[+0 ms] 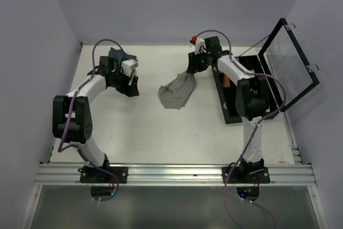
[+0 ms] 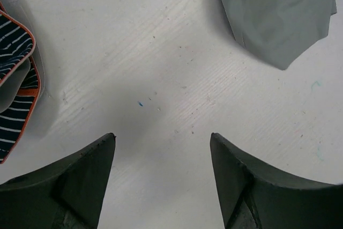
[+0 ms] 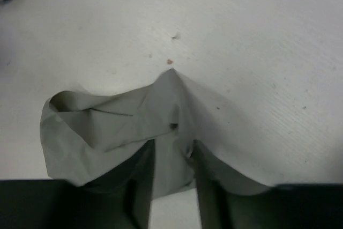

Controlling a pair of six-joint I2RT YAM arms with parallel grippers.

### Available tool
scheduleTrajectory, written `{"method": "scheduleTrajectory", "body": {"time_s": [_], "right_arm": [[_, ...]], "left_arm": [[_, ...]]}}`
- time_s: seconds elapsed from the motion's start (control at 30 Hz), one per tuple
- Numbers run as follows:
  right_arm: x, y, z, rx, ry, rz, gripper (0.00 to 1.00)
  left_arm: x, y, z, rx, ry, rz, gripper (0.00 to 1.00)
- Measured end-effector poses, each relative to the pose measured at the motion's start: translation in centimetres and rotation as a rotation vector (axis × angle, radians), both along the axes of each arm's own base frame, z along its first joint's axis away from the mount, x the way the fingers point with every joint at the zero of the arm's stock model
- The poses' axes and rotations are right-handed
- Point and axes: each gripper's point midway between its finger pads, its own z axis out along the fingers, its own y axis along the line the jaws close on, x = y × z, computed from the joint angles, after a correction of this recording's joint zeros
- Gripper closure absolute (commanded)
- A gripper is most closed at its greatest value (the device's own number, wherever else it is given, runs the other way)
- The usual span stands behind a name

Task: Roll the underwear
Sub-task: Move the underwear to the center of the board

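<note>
The grey underwear [image 1: 177,92] lies crumpled at the middle of the white table, its far end lifted. My right gripper [image 1: 194,69] is opening at that far end; in the right wrist view the cloth [image 3: 107,127] drapes over both fingers and a fold shows between them at the gripper [image 3: 172,151]. My left gripper [image 1: 130,83] is open and empty, over bare table left of the underwear. In the left wrist view the gripper [image 2: 162,139] has wide jaws and the grey underwear [image 2: 278,14] shows at the upper right.
A striped navy garment with orange trim [image 1: 119,56] lies behind the left gripper, also at the left edge of the left wrist view [image 2: 13,73]. A black case [image 1: 230,92] with an open clear lid [image 1: 289,63] stands at the right.
</note>
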Motion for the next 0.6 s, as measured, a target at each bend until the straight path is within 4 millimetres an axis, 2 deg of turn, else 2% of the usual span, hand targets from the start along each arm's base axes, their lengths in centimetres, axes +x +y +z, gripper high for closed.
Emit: {"method": "scheduleTrajectory", "body": {"time_s": [0.03,0.1,0.17,0.23,0.27,0.4,0.47,0.53,0.6], "right_arm": [[0.6,-0.7,-1.5,-0.013,0.028,-0.027,0.38],[0.8,-1.4,-4.0,-0.047,0.072,-0.060,0.37],[0.1,-1.5,-4.6,-0.075,0.098,-0.060,0.40],[-0.4,-1.2,-3.8,-0.080,0.085,-0.051,0.46],[-1.3,-1.2,-3.2,-0.082,0.083,-0.045,0.48],[-5.9,-1.6,-0.5,-0.067,0.096,-0.028,0.62],[-8.0,-1.4,0.5,-0.054,0.097,-0.019,0.66],[-9.4,-1.0,0.7,-0.046,0.108,-0.015,0.68],[-10.7,-0.1,-0.1,-0.044,0.136,-0.005,0.71]], "left_arm": [[0.2,-0.1,0.1,-0.005,-0.009,-0.001,0.26],[0.5,-0.3,0.4,-0.015,-0.028,-0.006,0.28],[0.7,-0.7,0.8,-0.014,-0.057,-0.026,0.28],[0.4,-1.8,1.3,0.007,-0.096,-0.081,0.29],[0.1,-2.7,1.5,0.031,-0.129,-0.126,0.29],[-1.9,-9.1,1.2,0.089,-0.239,-0.377,0.31],[-2.8,-11.6,0.6,0.102,-0.262,-0.474,0.33],[-2.4,-12.9,-0.5,0.117,-0.256,-0.517,0.35],[-0.6,-13.4,-1.7,0.138,-0.248,-0.509,0.35]]}}
